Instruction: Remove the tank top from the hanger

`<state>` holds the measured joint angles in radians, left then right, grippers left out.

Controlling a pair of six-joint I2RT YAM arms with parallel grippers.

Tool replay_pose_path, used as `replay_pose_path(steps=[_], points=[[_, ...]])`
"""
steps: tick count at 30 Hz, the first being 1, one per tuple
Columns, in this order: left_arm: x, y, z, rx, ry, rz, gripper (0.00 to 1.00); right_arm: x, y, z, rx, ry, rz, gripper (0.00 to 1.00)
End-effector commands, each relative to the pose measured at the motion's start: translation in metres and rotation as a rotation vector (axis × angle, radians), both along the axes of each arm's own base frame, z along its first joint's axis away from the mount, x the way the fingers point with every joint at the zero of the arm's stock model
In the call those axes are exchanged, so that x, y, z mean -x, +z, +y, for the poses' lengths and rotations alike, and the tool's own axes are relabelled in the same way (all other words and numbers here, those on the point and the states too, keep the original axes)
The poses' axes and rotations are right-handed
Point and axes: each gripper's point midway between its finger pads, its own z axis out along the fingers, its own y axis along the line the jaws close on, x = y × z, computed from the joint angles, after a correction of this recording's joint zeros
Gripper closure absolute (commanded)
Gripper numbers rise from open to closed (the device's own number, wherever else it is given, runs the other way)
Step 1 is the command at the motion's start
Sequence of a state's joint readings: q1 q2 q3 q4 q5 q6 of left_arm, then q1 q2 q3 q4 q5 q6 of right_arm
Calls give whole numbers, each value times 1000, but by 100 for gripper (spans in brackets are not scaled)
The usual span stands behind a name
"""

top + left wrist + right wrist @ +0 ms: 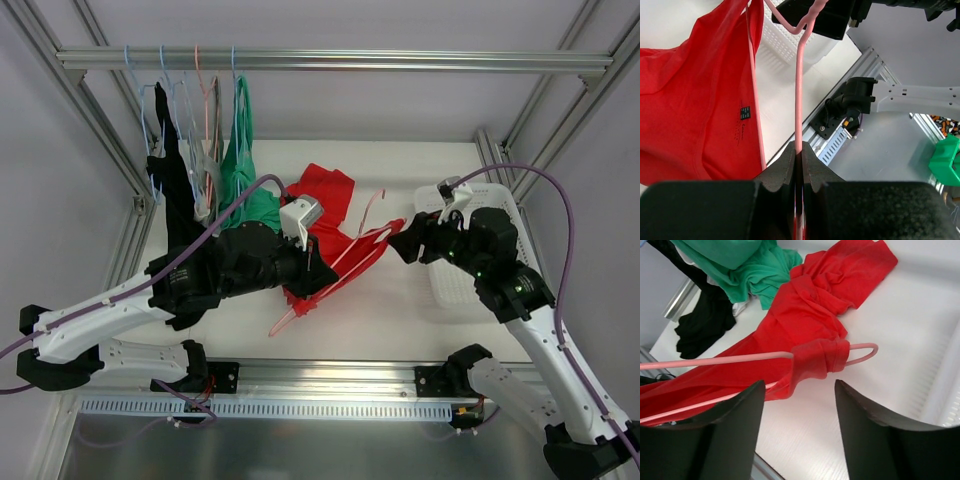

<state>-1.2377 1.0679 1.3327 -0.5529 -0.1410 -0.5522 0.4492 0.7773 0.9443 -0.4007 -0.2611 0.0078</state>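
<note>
**Two risks are building around the bunched strap**

The left gripper is clamping shut on the pink hanger, pinching its wire between both fingers. The red tank top is hanging from the raised hanger, with one strap bunching around the hanger's far rounded end. The right gripper is hovering just beside that bunch, its jaws standing apart with nothing between them.

First, the grab looks to be aiming at a spot where cloth and wire are lying together. If the fingers are biting both at once, the two arms are going to be pulling against each other through the hanger. The thin wire is then liable to twist or slide out of the left pinch.

Second, the strap is wrapping a curved bend. Any pull along the wire toward the left arm is probably going to be tightening the cloth there instead of freeing it. The strap seems to be needing a draw outward, off the tip.

A smaller worry: the green garment is hanging just beside the red cloth, so a long drag is risking taking it along.
</note>
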Motion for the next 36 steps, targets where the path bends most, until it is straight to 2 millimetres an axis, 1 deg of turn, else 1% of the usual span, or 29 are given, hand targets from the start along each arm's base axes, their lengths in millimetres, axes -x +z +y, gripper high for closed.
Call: replay_pose_path(steps=[1, 3, 4, 7, 8, 11, 13, 15, 16, 18, 19, 20, 21, 22, 23, 24, 25, 26, 27, 28, 30, 31, 32, 33, 34, 35, 36], points=[[-1, 44, -6, 145, 18, -26, 100, -12, 4, -3, 47, -18, -56, 41], [1, 48, -6, 154, 10, -24, 100, -16, 5, -1, 54, -12, -59, 48], [3, 50, -6, 160, 4, -25, 100, -18, 3, 1, 57, -5, -54, 49], [5, 52, -5, 168, -5, -25, 100, -22, 7, 6, 42, 12, -75, 51], [5, 53, -5, 172, -6, -24, 100, -24, 9, 8, 37, 16, -85, 60], [8, 57, -1, 184, -12, -25, 100, -28, 14, 9, 31, 9, -102, 69], [9, 58, 0, 189, -18, -25, 100, -33, 17, 3, 46, -23, -123, 77], [10, 58, 2, 189, -19, -27, 100, -36, 24, -2, 57, -49, -149, 97], [10, 58, 2, 190, -18, -30, 100, -42, 26, -10, 72, -103, -160, 100], [10, 61, 5, 195, -20, -37, 100, -48, 37, -21, 86, -169, -186, 100], [11, 63, 6, 196, -26, -47, 100, -56, 42, -37, 105, -252, -196, 100], [12, 64, 6, 199, -36, -52, 100, -60, 46, -47, 118, -302, -198, 100], [17, 73, 7, 217, -61, -60, 100, -64, 61, -56, 112, -344, -222, 100], [19, 78, 8, 222, -80, -77, 100, -73, 66, -70, 120, -397, -219, 100], [21, 84, 8, 233, -98, -89, 100, -76, 71, -77, 118, -421, -215, 100], [24, 101, 11, 265, -114, -110, 100, -78, 90, -84, 100, -450, -241, 100], [29, 108, 11, 276, -154, -136, 100, -85, 93, -91, 97, -465, -235, 100], [32, 118, 13, 296, -173, -162, 100, -86, 98, -92, 96, -462, -235, 100], [38, 137, 12, 352, -214, -197, 100, -86, 114, -93, 82, -462, -258, 100], [44, 147, 12, 379, -258, -236, 100, -86, 114, -85, 73, -409, -243, 100], [49, 164, 10, 429, -294, -296, 100, -78, 127, -75, 35, -354, -263, 100], [49, 179, 9, 480, -304, -351, 100, -71, 132, -66, 6, -303, -268, 100], [49, 186, 6, 506, -311, -385, 100, -61, 140, -63, -28, -286, -283, 100], [46, 185, 1, 515, -309, -409, 100, -53, 146, -60, -46, -259, -297, 100], [44, 203, -1, 583, -299, -478, 100, -43, 151, -53, -68, -209, -309, 100], [43, 208, -4, 613, -298, -513, 100, -36, 156, -51, -85, -189, -322, 100], [40, 203, -12, 623, -295, -542, 100, -22, 166, -49, -116, -170, -342, 100]])
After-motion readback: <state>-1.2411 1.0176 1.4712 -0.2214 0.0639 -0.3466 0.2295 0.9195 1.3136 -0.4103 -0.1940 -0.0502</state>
